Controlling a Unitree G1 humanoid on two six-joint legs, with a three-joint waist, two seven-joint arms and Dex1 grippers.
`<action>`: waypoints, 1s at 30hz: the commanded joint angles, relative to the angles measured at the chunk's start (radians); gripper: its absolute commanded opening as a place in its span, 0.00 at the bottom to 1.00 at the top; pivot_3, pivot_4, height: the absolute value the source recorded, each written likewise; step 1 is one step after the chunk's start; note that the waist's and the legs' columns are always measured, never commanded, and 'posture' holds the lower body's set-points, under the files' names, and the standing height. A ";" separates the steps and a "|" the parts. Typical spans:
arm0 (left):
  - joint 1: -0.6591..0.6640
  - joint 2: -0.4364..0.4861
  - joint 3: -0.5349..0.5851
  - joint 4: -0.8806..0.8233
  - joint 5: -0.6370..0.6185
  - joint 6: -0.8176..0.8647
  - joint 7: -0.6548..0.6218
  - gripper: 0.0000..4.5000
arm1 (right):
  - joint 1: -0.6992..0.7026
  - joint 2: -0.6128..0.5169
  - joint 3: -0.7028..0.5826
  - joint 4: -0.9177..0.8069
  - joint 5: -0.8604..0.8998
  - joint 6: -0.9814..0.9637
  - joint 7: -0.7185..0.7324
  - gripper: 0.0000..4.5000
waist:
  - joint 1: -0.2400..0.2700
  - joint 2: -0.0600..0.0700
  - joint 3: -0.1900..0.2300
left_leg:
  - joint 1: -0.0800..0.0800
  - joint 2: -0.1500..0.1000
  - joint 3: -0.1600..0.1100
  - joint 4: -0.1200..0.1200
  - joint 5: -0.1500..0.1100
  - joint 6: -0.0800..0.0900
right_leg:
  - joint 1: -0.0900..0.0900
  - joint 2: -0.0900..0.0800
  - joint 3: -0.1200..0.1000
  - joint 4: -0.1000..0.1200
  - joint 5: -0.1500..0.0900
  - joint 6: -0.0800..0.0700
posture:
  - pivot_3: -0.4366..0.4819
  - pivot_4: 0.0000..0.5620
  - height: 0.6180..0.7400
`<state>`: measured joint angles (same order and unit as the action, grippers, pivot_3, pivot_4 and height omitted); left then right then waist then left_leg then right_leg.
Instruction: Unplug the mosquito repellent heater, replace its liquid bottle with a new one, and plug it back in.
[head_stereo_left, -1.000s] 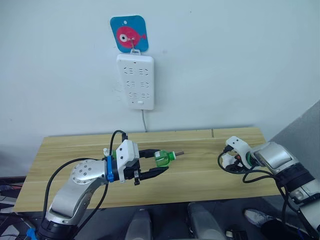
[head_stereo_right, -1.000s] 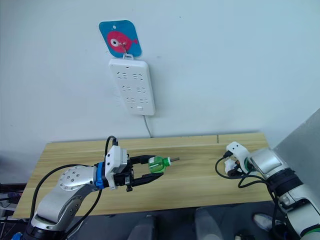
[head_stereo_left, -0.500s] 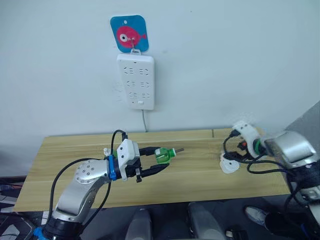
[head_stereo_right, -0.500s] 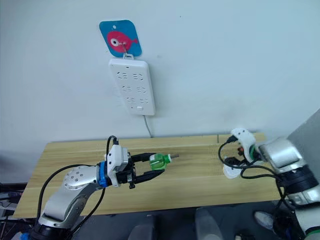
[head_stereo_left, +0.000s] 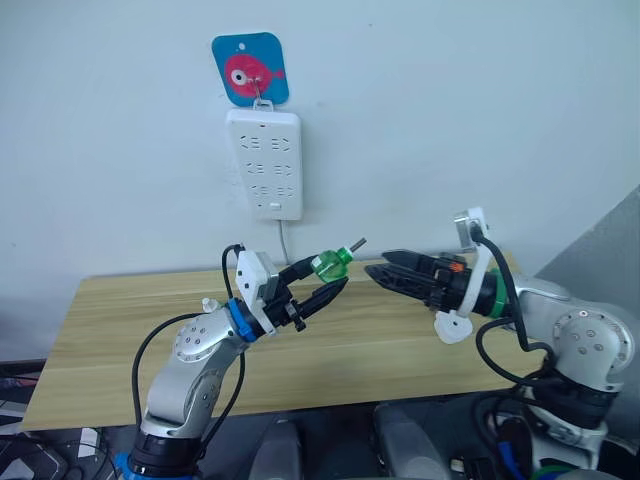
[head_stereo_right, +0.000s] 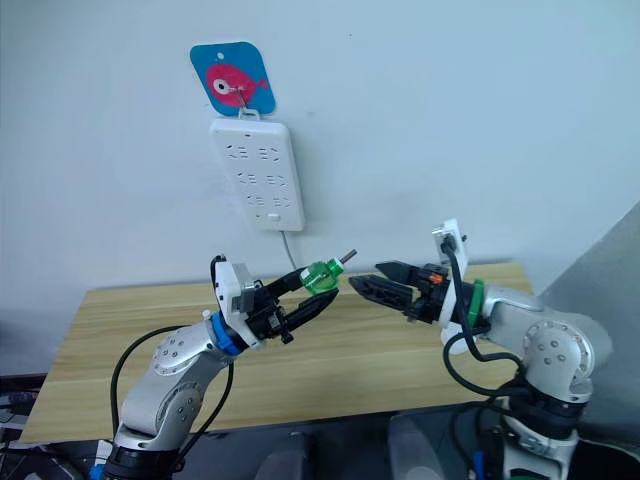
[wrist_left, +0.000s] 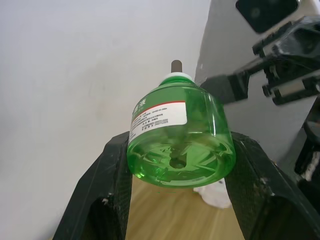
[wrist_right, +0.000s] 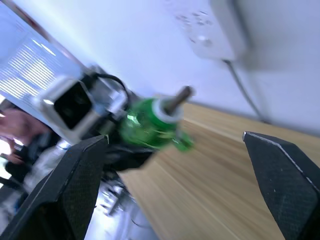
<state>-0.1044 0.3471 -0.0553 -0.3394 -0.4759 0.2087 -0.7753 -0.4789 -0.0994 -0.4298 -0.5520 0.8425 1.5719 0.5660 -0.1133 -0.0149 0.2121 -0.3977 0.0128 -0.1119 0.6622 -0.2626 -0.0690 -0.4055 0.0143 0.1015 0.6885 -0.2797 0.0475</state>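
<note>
A green clear liquid bottle (head_stereo_left: 327, 266) with a white neck and dark wick hangs above the wooden table (head_stereo_left: 120, 335), its wick tilted up toward the right. My left gripper (head_stereo_left: 333, 271) is shut on the bottle's body, one black finger (wrist_left: 107, 175) on each side. My right gripper (head_stereo_left: 376, 262) is open and level with the bottle, its tips a short gap from the wick and nothing between them. The white mosquito repellent heater (head_stereo_left: 453, 326) lies on the table below my right arm, partly hidden by it.
A white multi-socket power strip (head_stereo_left: 264, 164) hangs on the wall from a blue fish hook (head_stereo_left: 250, 68), with its cord running down behind the table. A small white piece (head_stereo_left: 209, 303) sits on the table by my left arm.
My left gripper has lifted the green bottle up and to the right. My right gripper has risen from the table and swung left to face the bottle, with the heater left lying on the table.
</note>
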 joint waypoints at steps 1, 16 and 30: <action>-0.020 -0.004 -0.015 -0.034 0.021 -0.051 -0.008 0.49 | -0.035 0.078 -0.040 0.000 0.029 0.036 -0.084 1.00 | -0.004 0.000 -0.001 | 0.000 0.000 0.000 0.000 0.000 0.000 | 0.000 0.000 0.000 0.000 0.000 -0.001 | 0.31 0.26 0.90; -0.047 -0.014 -0.034 -0.028 0.048 -0.084 0.026 0.49 | -0.066 0.262 -0.074 0.084 0.108 0.009 -0.245 1.00 | -0.030 0.002 -0.004 | 0.000 0.000 -0.001 -0.001 0.000 0.000 | -0.001 0.000 0.000 0.001 0.001 -0.001 | 0.32 0.23 0.90; -0.021 -0.016 -0.054 -0.058 0.056 -0.091 0.046 0.49 | -0.050 0.247 -0.049 0.128 0.253 -0.050 -0.363 0.19 | -0.031 0.003 -0.005 | -0.001 0.000 -0.001 -0.001 0.000 0.000 | -0.001 0.000 0.000 0.001 0.001 -0.001 | 0.33 0.23 0.90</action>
<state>-0.1263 0.3377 -0.0985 -0.3486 -0.4218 0.1376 -0.7312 -0.5285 0.1422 -0.5074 -0.4094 1.0521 1.5294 0.2091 -0.1441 -0.0118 0.2068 -0.3984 0.0125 -0.1124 0.6609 -0.2627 -0.0689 -0.4063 0.0143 0.1016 0.6892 -0.2792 0.0467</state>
